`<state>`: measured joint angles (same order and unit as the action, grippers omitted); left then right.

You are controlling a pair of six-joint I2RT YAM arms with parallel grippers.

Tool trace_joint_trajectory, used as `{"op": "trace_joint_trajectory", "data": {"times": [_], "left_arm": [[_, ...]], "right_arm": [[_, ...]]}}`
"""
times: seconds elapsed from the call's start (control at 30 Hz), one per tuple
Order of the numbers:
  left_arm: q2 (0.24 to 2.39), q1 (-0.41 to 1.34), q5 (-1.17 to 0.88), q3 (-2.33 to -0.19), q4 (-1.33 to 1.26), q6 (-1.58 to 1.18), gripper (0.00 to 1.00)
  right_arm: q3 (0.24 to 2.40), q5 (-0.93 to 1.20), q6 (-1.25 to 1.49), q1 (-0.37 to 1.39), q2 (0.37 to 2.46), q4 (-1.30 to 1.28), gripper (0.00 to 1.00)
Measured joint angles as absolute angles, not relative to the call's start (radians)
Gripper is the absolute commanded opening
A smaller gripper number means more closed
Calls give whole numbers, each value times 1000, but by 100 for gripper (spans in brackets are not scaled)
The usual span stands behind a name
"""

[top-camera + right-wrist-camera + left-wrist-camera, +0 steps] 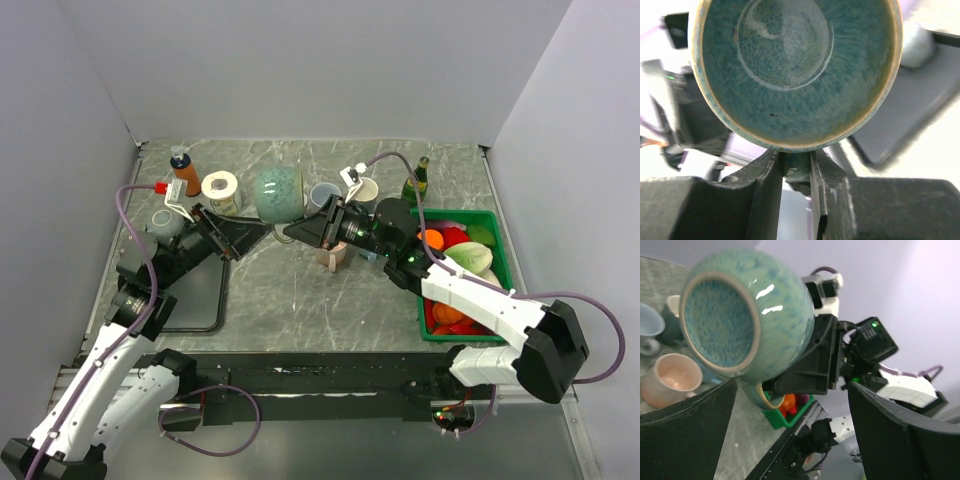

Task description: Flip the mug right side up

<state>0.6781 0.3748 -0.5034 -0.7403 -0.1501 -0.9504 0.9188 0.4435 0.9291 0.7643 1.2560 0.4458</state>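
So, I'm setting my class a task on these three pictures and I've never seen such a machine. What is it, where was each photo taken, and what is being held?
Two white robot arms stand at a grey marbled table. The overhead picture looks down on both; the other two come from cameras on each wrist. The right gripper pinches the handle of a speckled teal ceramic mug, held off the table with its mouth turned sideways. The left gripper is open beside it, holding nothing. On the table: a pink cup, a tape roll, a green bottle and a green crate of toy food.
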Motion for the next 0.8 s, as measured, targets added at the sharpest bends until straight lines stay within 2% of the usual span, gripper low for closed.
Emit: {"op": "trace_joint_trajectory", "data": {"times": [0.13, 0.37, 0.5, 0.8], "left_arm": [[676, 375, -406, -809, 16, -876, 96], [679, 374, -25, -989, 388, -802, 96], [695, 374, 156, -1032, 539, -799, 96], [705, 374, 272, -1034, 660, -797, 96]], "right_arm": [[967, 358, 806, 778, 1238, 243, 0], [1055, 10, 571, 925, 1256, -38, 0], [1102, -138, 502, 1010, 1353, -129, 0], [1172, -252, 481, 1036, 1579, -196, 0]]}}
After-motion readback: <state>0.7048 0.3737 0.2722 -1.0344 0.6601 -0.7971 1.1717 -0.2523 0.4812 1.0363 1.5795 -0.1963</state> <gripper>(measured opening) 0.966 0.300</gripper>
